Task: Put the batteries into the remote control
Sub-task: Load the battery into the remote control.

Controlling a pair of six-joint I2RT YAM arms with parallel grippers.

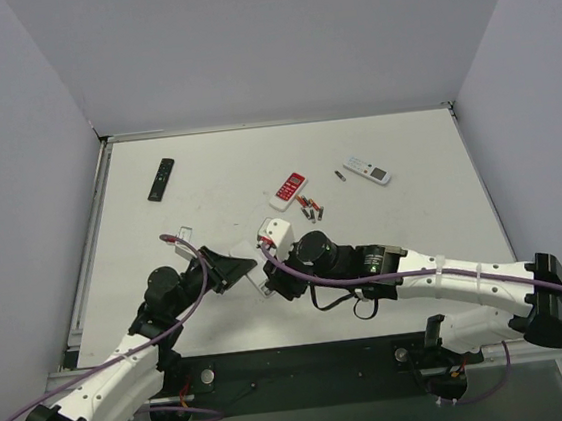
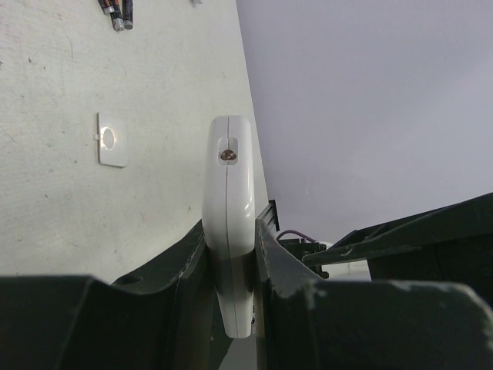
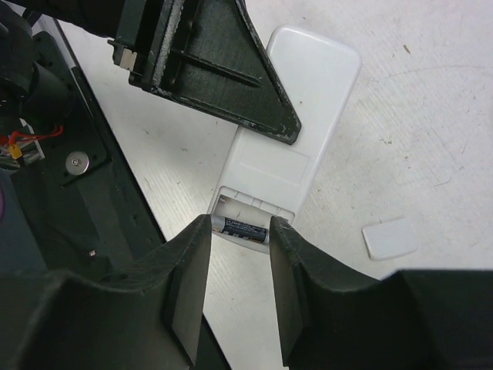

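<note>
The white remote control is held back up above the table with its battery bay open at the near end. My left gripper is shut on the remote control, pinching its flat front and back. One dark battery lies crosswise at the bay's mouth. My right gripper is closing on it, a fingertip near each end. In the top view both grippers meet over the remote at the table's near middle. Several spare batteries lie just beyond, and one more lies further back.
The remote's small white cover lies loose on the table. A red-and-white remote, a slim black remote and another white and grey remote lie further back. Grey walls close in the table.
</note>
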